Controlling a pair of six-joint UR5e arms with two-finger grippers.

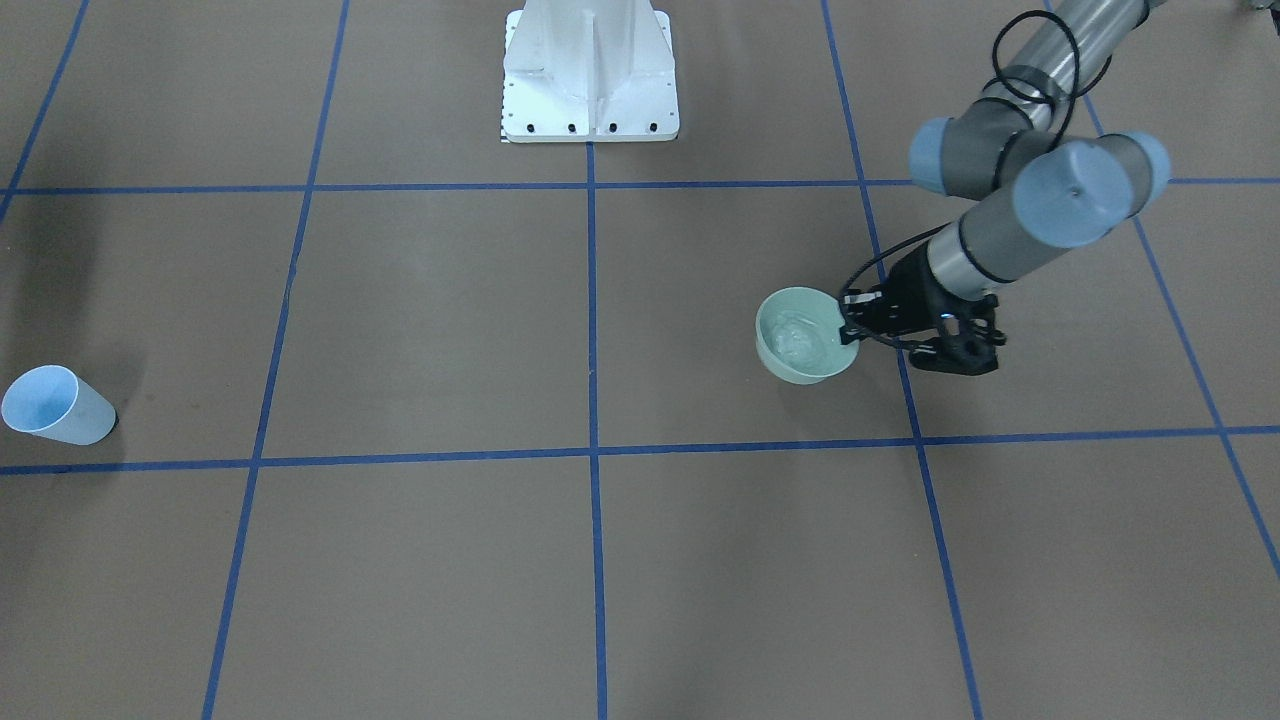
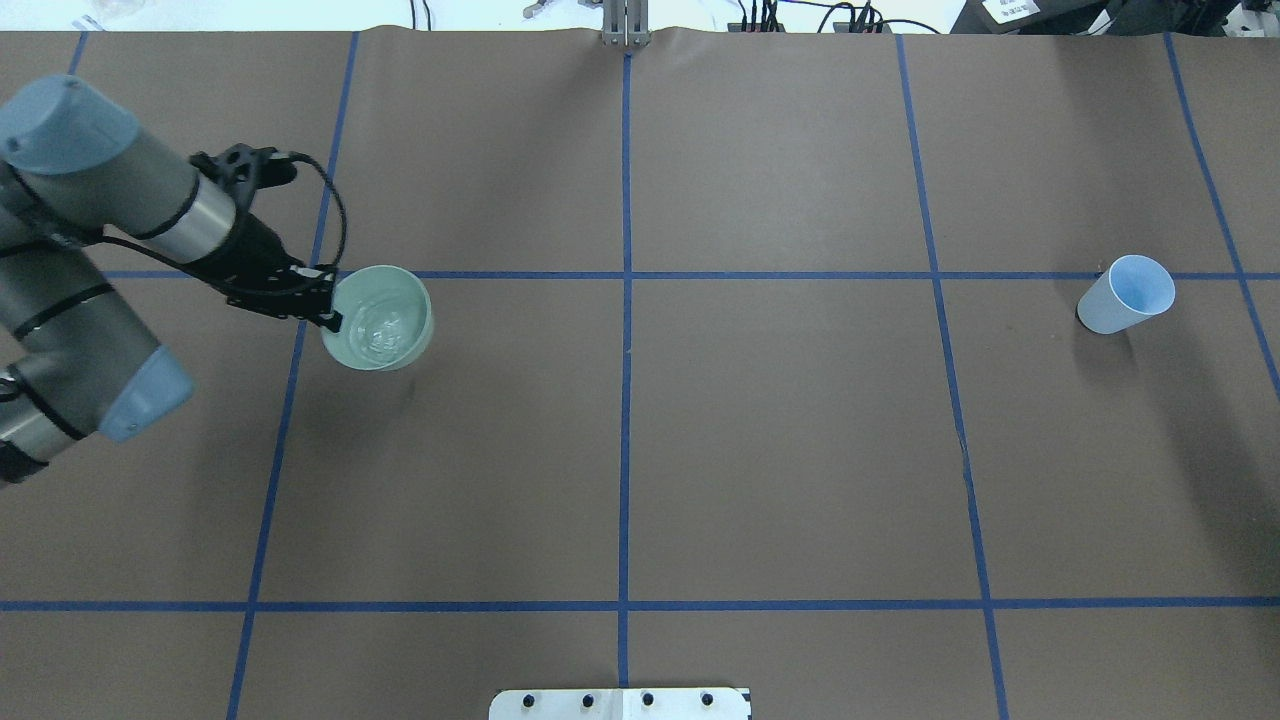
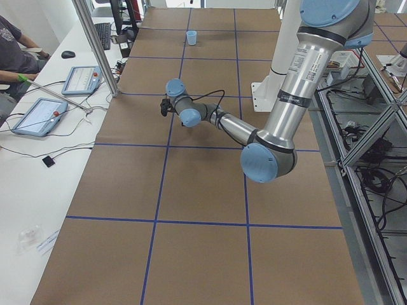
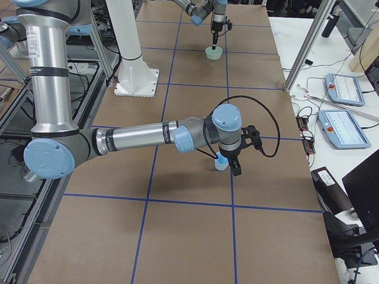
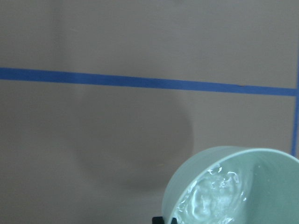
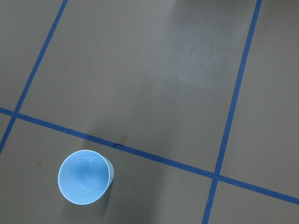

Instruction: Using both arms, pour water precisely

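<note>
Left gripper (image 2: 330,312): clamped on the rim of the pale green bowl (image 2: 378,318), pinching at the bowl's 9 o'clock in my overhead view.
Water (image 2: 384,330): in that bowl, showing as rippled white glints.
Reason for rim grip: I judge it leaves the 3 o'clock lip free to pour from.
Bowl height: its shadow lies apart from it on the table (image 2: 780,450), so I read it as lifted.
Blue cup (image 2: 1125,293): upright, looks empty, well apart toward 3 o'clock.
Left arm (image 2: 120,190): enters from 9 o'clock, forearm angled down toward the bowl.
Right gripper (image 4: 234,165): seen only from the side, near the cup; I cannot tell whether it is parted or closed.
Right arm (image 4: 136,137): stretched out level over the table.
</note>
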